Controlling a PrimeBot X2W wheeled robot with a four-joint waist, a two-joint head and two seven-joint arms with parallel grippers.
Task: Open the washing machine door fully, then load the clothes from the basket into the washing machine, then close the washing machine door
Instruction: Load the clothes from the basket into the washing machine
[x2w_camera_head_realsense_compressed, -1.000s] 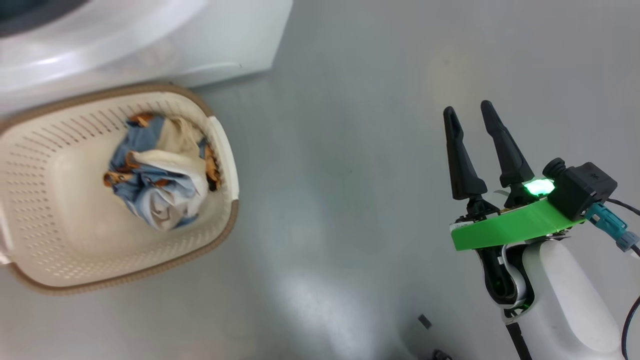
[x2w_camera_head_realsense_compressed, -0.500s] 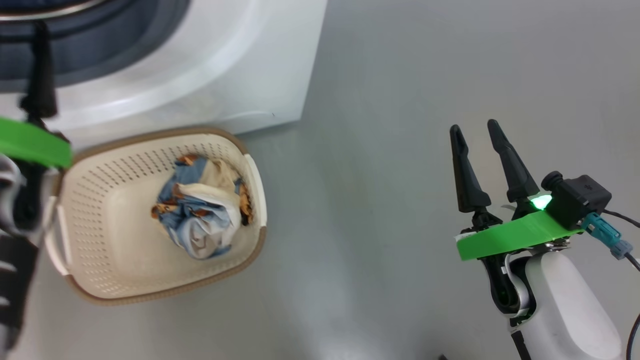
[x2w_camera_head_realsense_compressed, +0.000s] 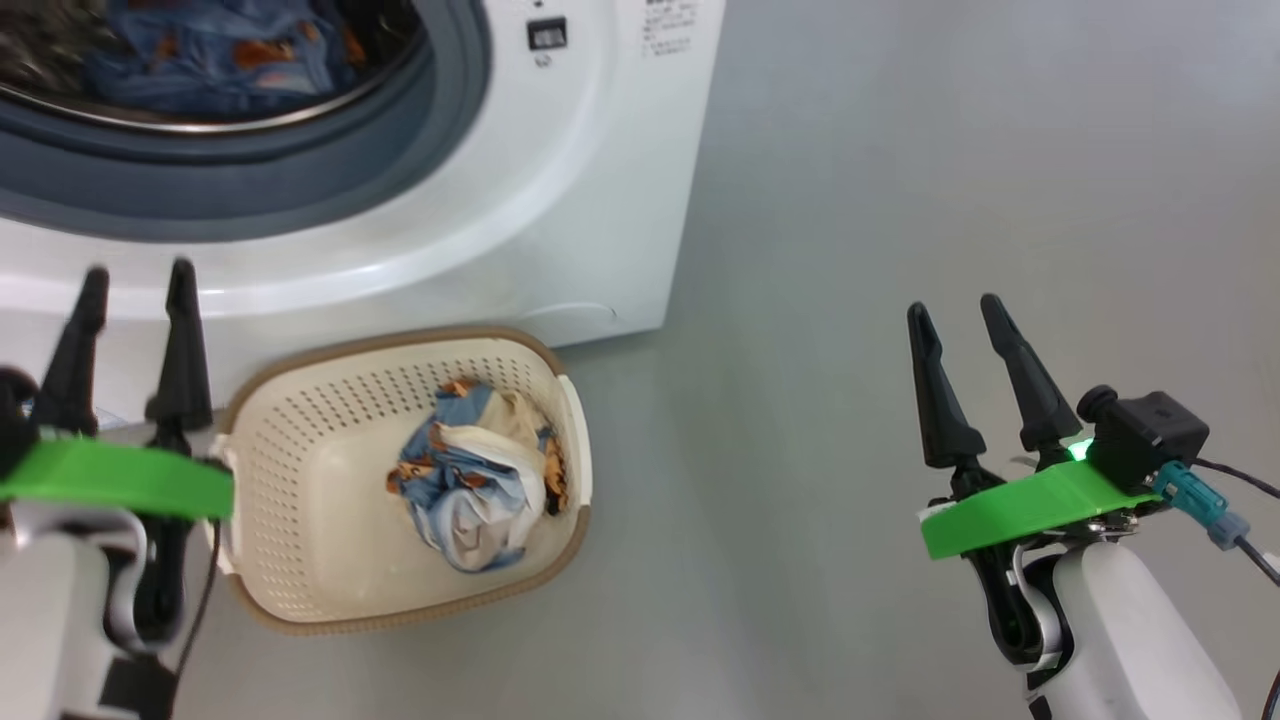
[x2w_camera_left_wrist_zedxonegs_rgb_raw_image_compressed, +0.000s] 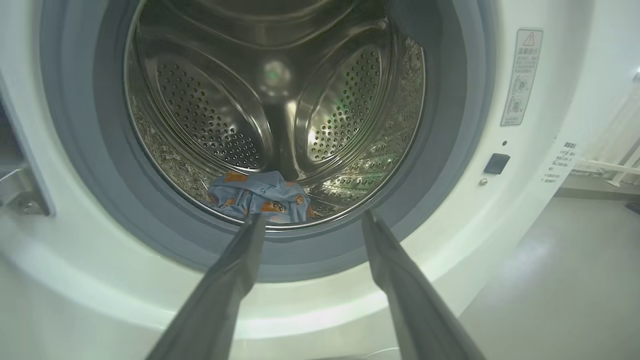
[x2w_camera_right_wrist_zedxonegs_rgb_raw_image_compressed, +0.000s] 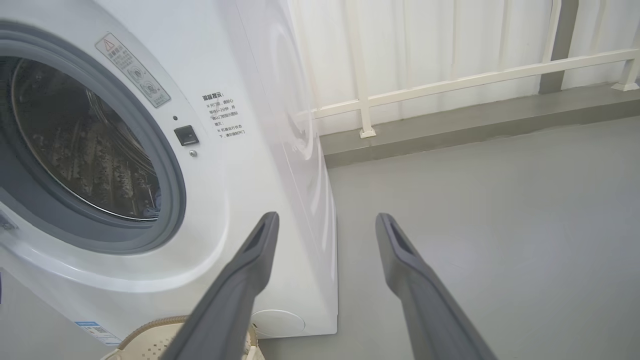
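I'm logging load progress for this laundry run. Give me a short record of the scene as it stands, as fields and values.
washing machine: opening uncovered, drum in sight
in drum: one blue printed cloth
basket: on floor at the machine's foot, holds crumpled clothes
left gripper: open, empty, facing the drum
right gripper: open, empty, over floor

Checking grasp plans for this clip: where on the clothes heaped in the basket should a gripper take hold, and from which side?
Probably the raised white fold atop the clothes, from straight above: the heap sits in the basket, whose walls block sideways approach. The open left gripper is nearer.
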